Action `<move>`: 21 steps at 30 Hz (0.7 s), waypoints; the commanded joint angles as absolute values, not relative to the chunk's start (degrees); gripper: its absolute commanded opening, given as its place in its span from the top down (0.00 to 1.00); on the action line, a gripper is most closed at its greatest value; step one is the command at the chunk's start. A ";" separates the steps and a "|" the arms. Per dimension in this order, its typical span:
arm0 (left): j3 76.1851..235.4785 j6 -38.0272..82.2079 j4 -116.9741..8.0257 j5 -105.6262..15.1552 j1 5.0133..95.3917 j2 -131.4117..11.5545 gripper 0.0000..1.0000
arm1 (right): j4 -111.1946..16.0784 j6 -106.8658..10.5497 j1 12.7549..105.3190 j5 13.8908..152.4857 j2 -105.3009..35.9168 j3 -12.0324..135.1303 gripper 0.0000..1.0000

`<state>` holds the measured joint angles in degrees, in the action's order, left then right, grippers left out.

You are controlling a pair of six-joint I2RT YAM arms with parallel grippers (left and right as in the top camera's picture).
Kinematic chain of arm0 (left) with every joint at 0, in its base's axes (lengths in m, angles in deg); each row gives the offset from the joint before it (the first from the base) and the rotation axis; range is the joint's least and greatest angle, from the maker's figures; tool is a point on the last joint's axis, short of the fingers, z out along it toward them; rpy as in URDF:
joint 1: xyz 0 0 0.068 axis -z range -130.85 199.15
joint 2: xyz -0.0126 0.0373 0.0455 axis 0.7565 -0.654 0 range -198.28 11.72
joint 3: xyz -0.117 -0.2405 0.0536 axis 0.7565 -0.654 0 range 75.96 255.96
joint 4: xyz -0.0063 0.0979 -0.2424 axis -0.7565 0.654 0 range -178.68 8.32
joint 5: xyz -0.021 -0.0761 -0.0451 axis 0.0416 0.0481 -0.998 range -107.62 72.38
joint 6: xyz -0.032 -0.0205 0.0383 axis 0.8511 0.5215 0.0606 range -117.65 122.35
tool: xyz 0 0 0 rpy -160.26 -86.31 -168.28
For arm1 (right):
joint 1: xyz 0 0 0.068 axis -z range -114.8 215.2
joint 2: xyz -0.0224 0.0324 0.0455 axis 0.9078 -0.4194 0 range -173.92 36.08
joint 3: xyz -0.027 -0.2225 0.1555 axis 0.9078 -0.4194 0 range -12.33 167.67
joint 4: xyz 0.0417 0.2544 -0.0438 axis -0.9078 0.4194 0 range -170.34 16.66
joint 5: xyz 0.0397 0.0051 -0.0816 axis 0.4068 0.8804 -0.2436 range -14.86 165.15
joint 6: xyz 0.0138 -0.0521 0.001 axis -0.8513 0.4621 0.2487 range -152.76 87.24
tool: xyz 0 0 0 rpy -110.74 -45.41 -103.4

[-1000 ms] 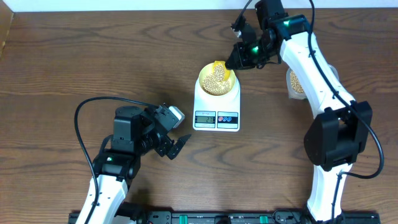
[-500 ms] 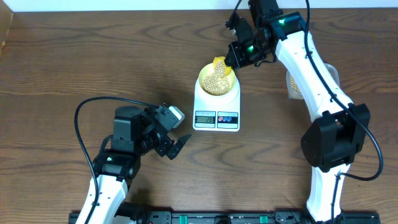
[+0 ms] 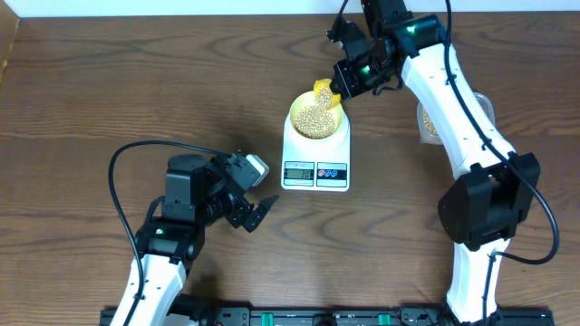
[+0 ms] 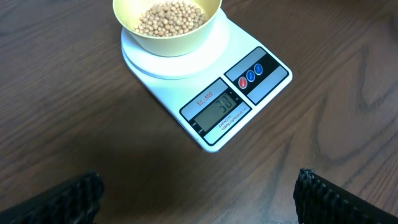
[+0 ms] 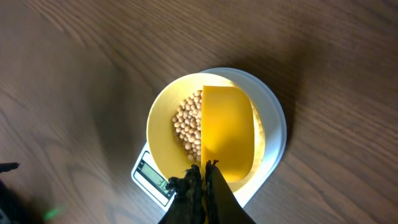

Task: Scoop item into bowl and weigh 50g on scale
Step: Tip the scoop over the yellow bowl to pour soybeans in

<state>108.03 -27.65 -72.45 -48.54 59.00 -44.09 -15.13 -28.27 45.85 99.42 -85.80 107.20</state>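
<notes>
The pale yellow-green bowl (image 3: 317, 117) sits on the white scale (image 3: 316, 167) and holds tan beans (image 3: 314, 116). The bowl (image 4: 166, 22), beans (image 4: 171, 15) and scale (image 4: 236, 106) also show in the left wrist view; the display reads about 30. My right gripper (image 3: 343, 87) is shut on the handle of a yellow scoop (image 3: 323, 93), held tilted over the bowl's far rim. In the right wrist view the gripper (image 5: 205, 176) holds the scoop (image 5: 227, 127) over the bowl (image 5: 165, 134) and beans (image 5: 188, 124). My left gripper (image 3: 258, 215) is open and empty, well above the table in front of the scale; its fingers frame the left wrist view (image 4: 199, 196).
A clear tub with more beans (image 3: 433, 120) stands right of the scale, partly hidden by the right arm. A black cable (image 3: 122, 172) loops along the left arm. The white wall edge runs along the back.
My right gripper has lifted the yellow scoop a little up and back from the bowl's rim. The left arm has not moved.
</notes>
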 commanded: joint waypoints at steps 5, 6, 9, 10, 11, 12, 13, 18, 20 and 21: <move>108.58 -27.54 -72.50 -48.01 58.76 -43.63 0.01 | -13.43 -27.42 45.93 105.49 -85.54 108.77 0.99; 108.58 -27.54 -72.50 -48.01 58.76 -43.63 0.01 | -13.12 -27.57 46.17 106.21 -85.54 108.77 0.99; 108.58 -27.54 -72.50 -48.01 58.76 -43.63 0.01 | -12.23 -27.55 46.98 107.22 -85.54 108.77 0.99; 108.58 -27.54 -72.50 -48.01 58.76 -43.63 0.01 | -12.16 -27.57 47.18 107.22 -85.54 108.77 0.99; 108.58 -27.54 -72.50 -48.01 58.76 -43.63 0.00 | -12.18 -27.57 47.25 107.22 -85.54 108.77 0.99; 108.58 -27.54 -72.50 -48.01 58.76 -43.63 0.01 | -12.25 -27.57 47.33 107.22 -85.54 108.77 0.99; 108.58 -27.54 -72.50 -48.01 58.76 -43.63 0.01 | -12.27 -27.55 47.33 107.22 -85.54 108.77 0.99; 108.58 -27.54 -72.50 -48.01 58.76 -43.63 0.01 | -12.38 -27.53 47.33 106.96 -85.54 108.77 0.99; 108.58 -27.54 -72.47 -48.01 58.76 -43.63 0.01 | -12.53 -27.55 47.33 106.94 -85.54 108.77 0.99; 108.58 -27.54 -72.50 -48.01 58.76 -43.63 0.01 | -12.60 -27.55 47.33 106.80 -85.54 108.77 0.99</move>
